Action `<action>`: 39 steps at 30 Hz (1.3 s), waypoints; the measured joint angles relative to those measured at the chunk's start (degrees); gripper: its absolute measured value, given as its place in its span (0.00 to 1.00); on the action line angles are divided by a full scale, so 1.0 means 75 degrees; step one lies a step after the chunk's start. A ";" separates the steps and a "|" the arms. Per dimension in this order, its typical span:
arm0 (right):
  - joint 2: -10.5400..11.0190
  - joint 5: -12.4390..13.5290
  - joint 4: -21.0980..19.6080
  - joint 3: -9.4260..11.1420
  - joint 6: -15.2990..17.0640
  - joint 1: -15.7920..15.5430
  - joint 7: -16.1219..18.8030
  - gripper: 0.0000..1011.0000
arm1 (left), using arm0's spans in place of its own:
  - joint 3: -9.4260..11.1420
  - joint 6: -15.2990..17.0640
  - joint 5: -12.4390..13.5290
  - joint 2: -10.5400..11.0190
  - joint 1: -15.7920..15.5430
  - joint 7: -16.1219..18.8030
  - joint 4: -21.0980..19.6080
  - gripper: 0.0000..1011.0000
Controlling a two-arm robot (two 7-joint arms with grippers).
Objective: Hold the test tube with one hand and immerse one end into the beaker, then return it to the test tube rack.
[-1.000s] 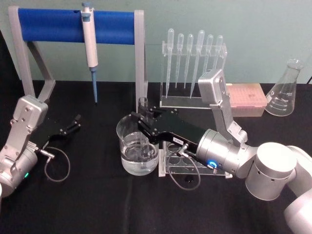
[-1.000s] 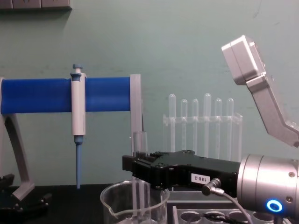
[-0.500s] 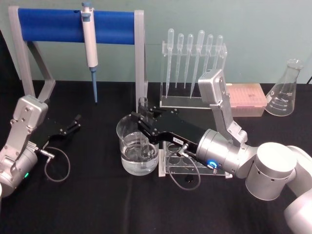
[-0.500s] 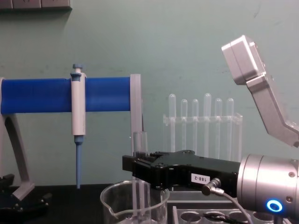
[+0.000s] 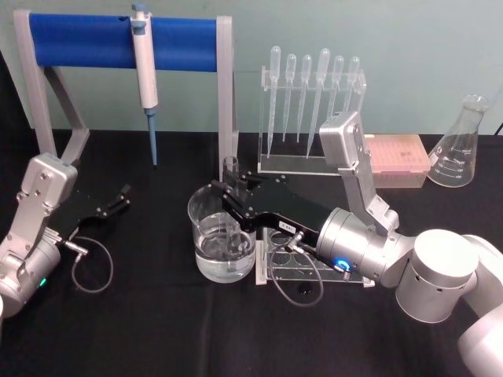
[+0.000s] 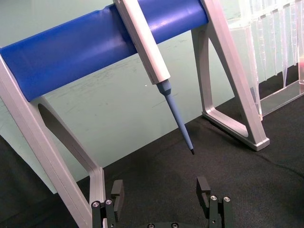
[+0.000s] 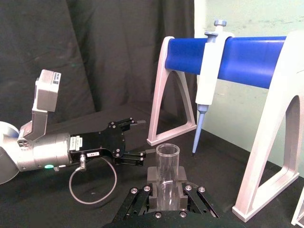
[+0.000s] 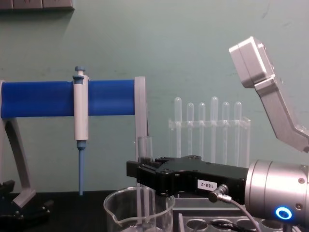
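Your right gripper (image 5: 230,194) clamping test tube (image 5: 230,167) upright, mouth up, bottom in beaker (image 5: 206,236), left gripper (image 5: 122,198) idle at left, jaws spread, empty

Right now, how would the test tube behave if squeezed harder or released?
Probably fragile: the test tube is thin clear glass, clamped in the right gripper. Likely slippery: smooth, its end inside the beaker. Released, it could tip, being tall and narrow.

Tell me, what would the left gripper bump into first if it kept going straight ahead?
Probably the pipette's blue tip, hanging just ahead of the open left gripper. Depth is hard to judge, so it might slide past it toward the green wall.
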 joint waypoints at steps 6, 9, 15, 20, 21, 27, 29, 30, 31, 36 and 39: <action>0.0000 0.0000 0.0000 0.0000 0.0000 0.0000 0.0000 0.22 | 0.0000 0.0000 0.0000 0.0000 0.0000 0.0000 0.0000 0.99; 0.0000 0.0000 0.0000 0.0000 0.0000 0.0000 0.0000 0.22 | 0.0000 0.0000 0.0000 0.0000 0.0000 0.0000 0.0000 0.99; 0.0000 0.0000 0.0000 0.0000 0.0000 0.0000 0.0000 0.22 | 0.0000 0.0000 0.0000 0.0000 0.0000 0.0000 0.0000 0.99; 0.0000 0.0000 0.0000 0.0000 0.0000 0.0000 0.0000 0.22 | 0.0000 0.0000 0.0000 0.0000 0.0000 0.0000 0.0000 0.99; 0.0000 0.0000 0.0000 0.0000 0.0000 0.0000 0.0000 0.22 | 0.0000 0.0000 0.0000 0.0000 0.0000 0.0000 0.0000 0.99; 0.0000 0.0000 0.0000 0.0000 0.0000 0.0000 0.0000 0.22 | 0.0000 0.0000 0.0000 0.0000 0.0000 0.0000 0.0000 0.99; 0.0000 0.0000 0.0000 0.0000 0.0000 0.0000 0.0000 0.22 | 0.0000 0.0000 0.0000 0.0000 0.0000 0.0000 0.0000 0.99; 0.0000 0.0000 0.0000 0.0000 0.0000 0.0000 0.0000 0.22 | 0.0000 0.0000 0.0000 0.0000 0.0000 0.0000 0.0000 0.99; 0.0000 0.0000 0.0000 0.0000 0.0000 0.0000 0.0000 0.22 | 0.0000 0.0000 0.0000 0.0000 0.0000 0.0000 0.0000 0.99; 0.0000 0.0000 0.0000 0.0000 0.0000 0.0000 0.0000 0.22 | 0.0000 0.0000 0.0000 0.0000 0.0000 0.0000 0.0000 0.99; 0.0000 0.0000 0.0000 0.0000 0.0000 0.0000 0.0000 0.22 | 0.0000 0.0000 0.0000 0.0000 0.0000 0.0000 0.0000 0.99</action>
